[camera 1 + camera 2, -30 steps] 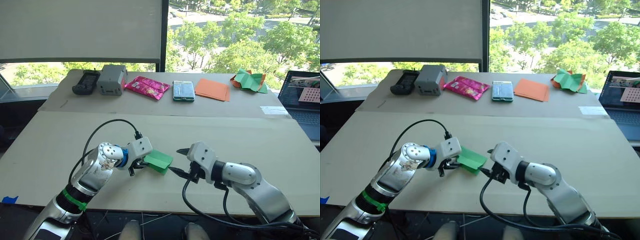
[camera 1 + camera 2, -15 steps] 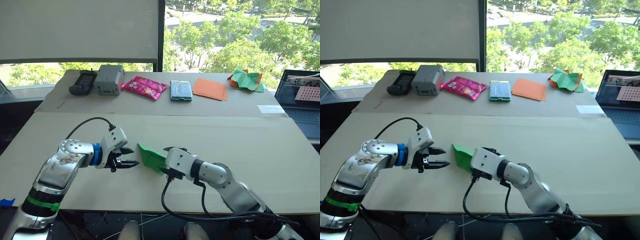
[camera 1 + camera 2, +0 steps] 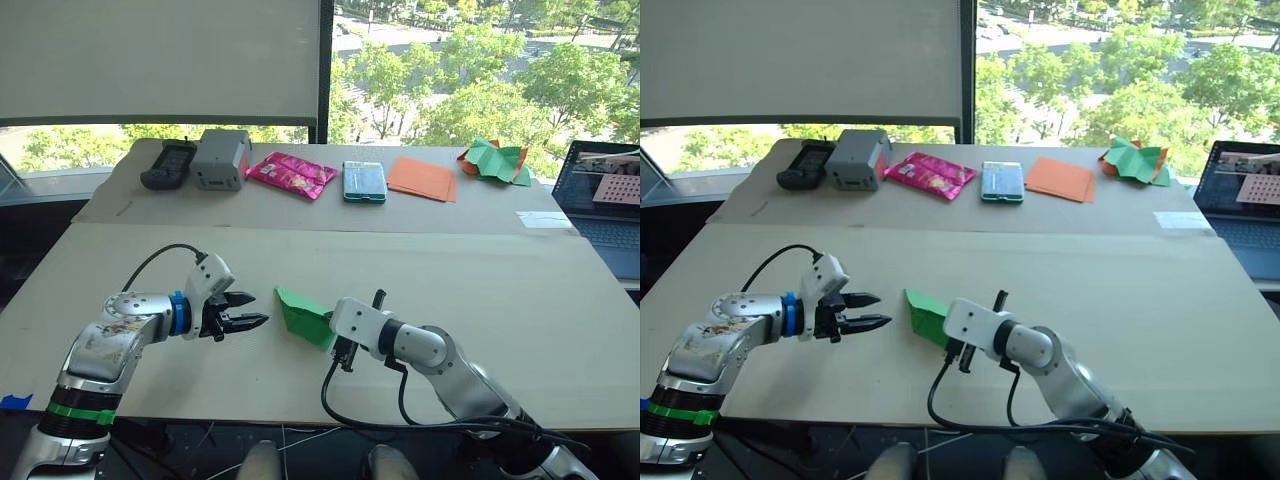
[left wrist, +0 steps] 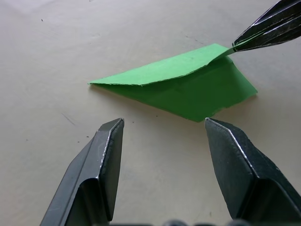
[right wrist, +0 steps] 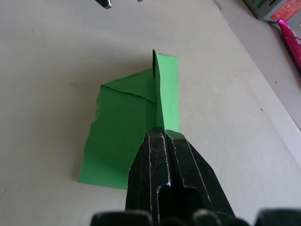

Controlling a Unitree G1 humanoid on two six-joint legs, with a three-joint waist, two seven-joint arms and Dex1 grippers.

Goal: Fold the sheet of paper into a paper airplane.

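Item 1: sheet of paper (image 3: 303, 316), bright green, folded to a pointed wedge, lying near the bench (image 3: 480, 290) front edge, centre; upper flap lifted.
Item 2: right gripper (image 5: 162, 137), at 3 o'clock of the paper, jaws closed tight on the raised flap's edge.
Item 3: left gripper (image 3: 252, 309), at 9 o'clock of the paper, just beside it and apart from it; jaws spread wide, holding nothing.
Item 4: far bench strip, 12 o'clock: black device (image 3: 171, 163), grey box (image 3: 222, 158), pink packet (image 3: 292, 174), teal packet (image 3: 365, 181), flat orange sheets (image 3: 423, 178), crumpled green-and-orange paper heap (image 3: 494, 160). Laptop (image 3: 606, 200) at 2 o'clock.
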